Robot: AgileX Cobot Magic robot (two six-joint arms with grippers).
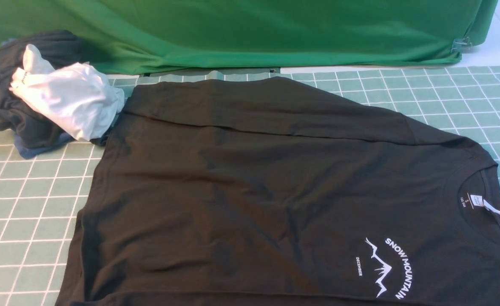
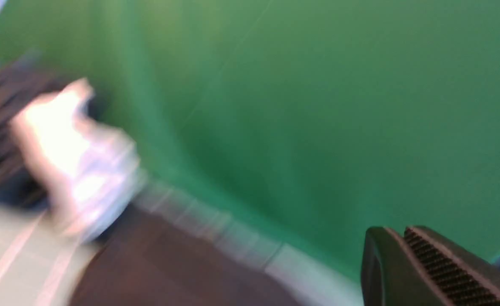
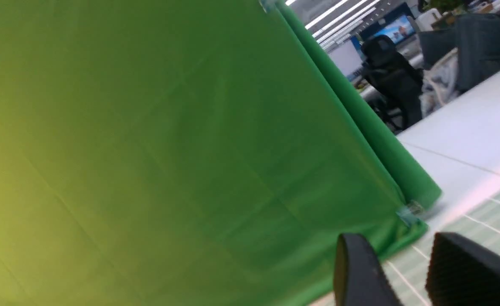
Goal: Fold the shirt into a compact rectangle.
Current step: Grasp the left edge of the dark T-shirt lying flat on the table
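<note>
Currently: black shirt [image 1: 250, 191] lies spread flat on the gridded mat [image 1: 20, 204], collar to the right, far sleeve folded across its body, hem corner beside the white garment [image 1: 71, 102]; left gripper [image 2: 399, 234] clenched on nothing; right gripper [image 3: 399, 248] parted, empty

The black long-sleeved shirt [image 1: 241, 191] lies spread front-up on the green gridded surface [image 1: 20, 204], collar to the right and hem to the left. Its far sleeve [image 1: 275, 106] is folded along the body. A white "SNOW MOUNTAIN" print [image 1: 388, 265] sits near the collar's white neck label [image 1: 479, 202].
</note>
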